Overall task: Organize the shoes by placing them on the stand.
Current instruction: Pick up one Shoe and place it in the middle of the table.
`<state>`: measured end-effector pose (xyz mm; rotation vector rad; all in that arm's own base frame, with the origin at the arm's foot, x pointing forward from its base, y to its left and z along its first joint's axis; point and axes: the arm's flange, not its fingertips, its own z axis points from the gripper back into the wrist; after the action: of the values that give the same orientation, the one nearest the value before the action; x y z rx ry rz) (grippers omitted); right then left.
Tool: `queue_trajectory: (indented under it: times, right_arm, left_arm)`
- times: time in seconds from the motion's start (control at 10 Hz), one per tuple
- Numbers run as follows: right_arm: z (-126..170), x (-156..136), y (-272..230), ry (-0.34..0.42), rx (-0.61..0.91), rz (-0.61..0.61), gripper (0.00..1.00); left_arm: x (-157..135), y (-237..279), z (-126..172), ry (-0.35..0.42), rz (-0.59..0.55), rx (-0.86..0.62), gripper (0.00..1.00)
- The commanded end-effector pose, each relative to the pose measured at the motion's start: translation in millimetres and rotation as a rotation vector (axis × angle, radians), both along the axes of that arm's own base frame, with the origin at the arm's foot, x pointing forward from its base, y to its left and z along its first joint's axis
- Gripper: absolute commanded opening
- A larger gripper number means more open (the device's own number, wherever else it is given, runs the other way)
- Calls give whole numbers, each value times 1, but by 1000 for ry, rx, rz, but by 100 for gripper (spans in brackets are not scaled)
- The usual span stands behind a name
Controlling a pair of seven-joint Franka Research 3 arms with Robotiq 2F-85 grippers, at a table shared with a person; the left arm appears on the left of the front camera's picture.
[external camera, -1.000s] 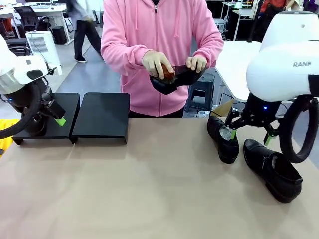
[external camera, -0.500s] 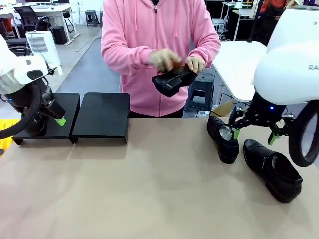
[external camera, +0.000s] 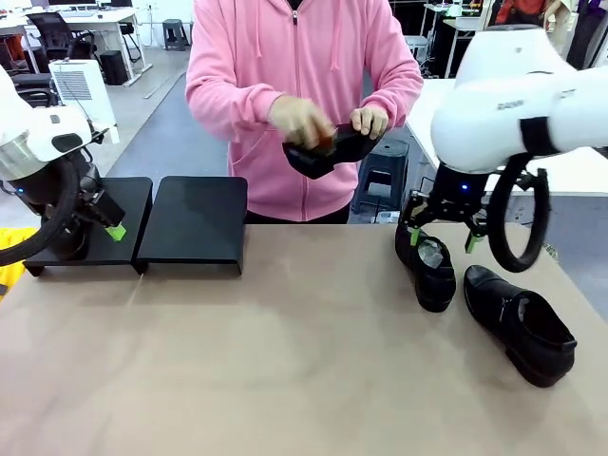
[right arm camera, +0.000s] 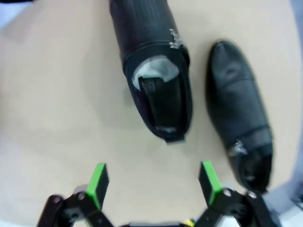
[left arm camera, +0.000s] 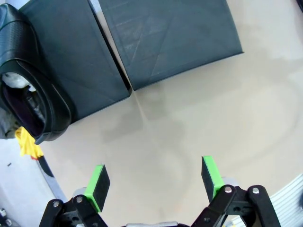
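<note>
Two glossy black shoes lie on the table at the right: one (external camera: 429,266) (right arm camera: 156,71) with its pale lining showing, the other (external camera: 521,323) (right arm camera: 239,123) nearer the front edge. My right gripper (external camera: 442,239) (right arm camera: 154,182) hovers open just above the heel end of the first shoe, touching nothing. A person in a pink hoodie holds a third shoe (external camera: 328,152) in both hands across the table, with a small reddish-brown object (external camera: 323,142) against it. The stand (external camera: 195,220) (left arm camera: 165,38) sits at the back left, with a black shoe on its left panel and its right panel bare. My left gripper (external camera: 109,228) (left arm camera: 154,177) hangs open by its left panel.
A black cable loop (left arm camera: 28,94) from my left arm lies over the stand's left panel. My right arm's cable loop (external camera: 518,218) hangs above the two shoes. The table's middle and front are bare brown surface (external camera: 285,361).
My right arm has swung left and toward the back, bringing its gripper over the first shoe's heel. The person's hand has moved on the held shoe. The left arm is still.
</note>
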<state>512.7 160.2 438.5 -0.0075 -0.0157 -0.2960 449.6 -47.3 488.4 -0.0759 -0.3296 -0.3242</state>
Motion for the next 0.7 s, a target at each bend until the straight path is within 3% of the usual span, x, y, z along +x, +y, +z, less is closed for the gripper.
queue_trajectory:
  times: [0.0, 0.3, 0.6]
  right_arm:
    - [-7, 26, 11, -8, -35, 44, 100]
    - [-32, 50, 15, 3, -20, 67, 100]
    - [-50, 62, 17, 80, -55, 214, 100]
  left_arm:
    - [-1, 1, -2, -13, 7, -4, 100]
    - [-1, 1, -2, -13, 7, -4, 100]
    - [-1, 1, -2, -13, 7, -4, 100]
